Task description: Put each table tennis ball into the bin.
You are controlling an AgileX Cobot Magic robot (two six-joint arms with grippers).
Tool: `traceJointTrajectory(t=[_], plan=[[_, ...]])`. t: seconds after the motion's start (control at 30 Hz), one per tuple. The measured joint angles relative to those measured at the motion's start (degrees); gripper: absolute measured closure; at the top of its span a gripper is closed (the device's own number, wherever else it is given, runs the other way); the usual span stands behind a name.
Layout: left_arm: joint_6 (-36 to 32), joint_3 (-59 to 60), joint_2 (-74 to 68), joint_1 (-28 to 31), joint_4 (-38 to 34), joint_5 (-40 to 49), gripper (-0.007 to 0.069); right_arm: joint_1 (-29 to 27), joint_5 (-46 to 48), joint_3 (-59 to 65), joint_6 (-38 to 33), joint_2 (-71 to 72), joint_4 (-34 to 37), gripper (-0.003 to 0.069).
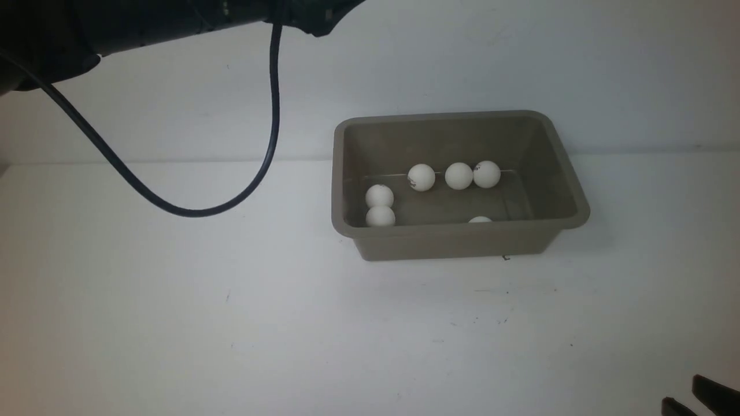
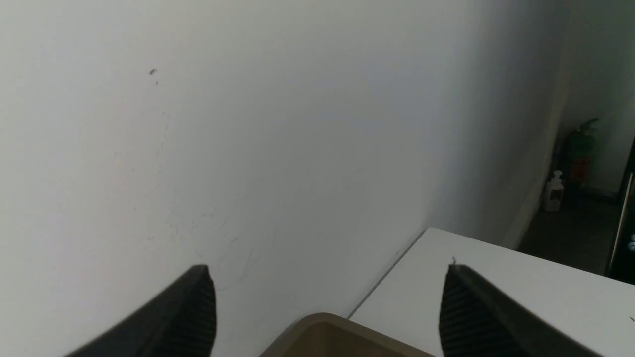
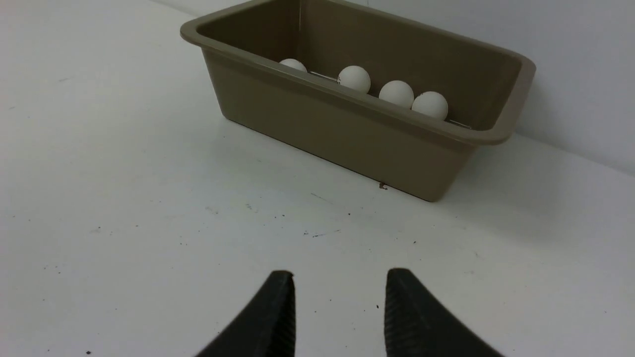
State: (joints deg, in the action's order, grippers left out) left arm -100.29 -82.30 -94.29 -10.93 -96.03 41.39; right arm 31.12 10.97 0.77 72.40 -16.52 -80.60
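All six table tennis balls [image 1: 421, 177] sit in the bin [image 1: 462, 234], ahead of and below the spread, empty left gripper [image 2: 327, 307]; right gripper [image 3: 340, 312] nearly closed, far off.

The rectangular taupe plastic bin [image 1: 457, 238] looked smooth with a dull sheen. The small white matt table tennis balls [image 1: 458, 175] carried dark printed marks. Ahead of the black ribbed gripper fingers [image 3: 412, 317], the white tabletop [image 3: 149, 198] appeared smooth, speckled, faintly scuffed.
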Motion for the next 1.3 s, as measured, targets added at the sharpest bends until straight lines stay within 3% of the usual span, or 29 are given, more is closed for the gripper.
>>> traceJointTrajectory(t=[0.07,0.13,0.2,0.4,0.53,0.67,1.1,1.3], plan=[[0.3,0.0,0.1,0.0,0.7,0.0,0.008,0.0,0.0,0.0,0.0,0.0,-0.1,0.0416],[5.0,0.0,0.1,0.0,6.0,-1.7,0.008,0.0,0.0,0.0,0.0,0.0,0.0,0.0416],[14.1,0.0,0.1,0.0,15.1,-2.8,0.008,0.0,0.0,0.0,0.0,0.0,0.0,0.0416],[56.4,0.0,2.9,-1.3,54.7,1.9,0.008,0.0,0.0,0.0,0.0,0.0,0.0,0.0416],[72.4,0.1,8.1,-1.5,69.4,8.9,0.008,0.0,0.0,0.0,0.0,0.0,-0.1,0.0416],[78.8,0.1,15.3,-1.5,76.2,13.2,0.008,0.0,0.0,0.0,0.0,0.0,-0.1,0.0416],[84.2,0.8,35.6,-1.5,86.4,14.6,0.008,0.0,0.0,0.0,0.0,0.0,-0.2,0.0416],[90.8,13.1,41.8,-1.5,94.4,8.4,0.008,0.0,0.0,0.0,0.0,0.0,-0.2,0.0416]])
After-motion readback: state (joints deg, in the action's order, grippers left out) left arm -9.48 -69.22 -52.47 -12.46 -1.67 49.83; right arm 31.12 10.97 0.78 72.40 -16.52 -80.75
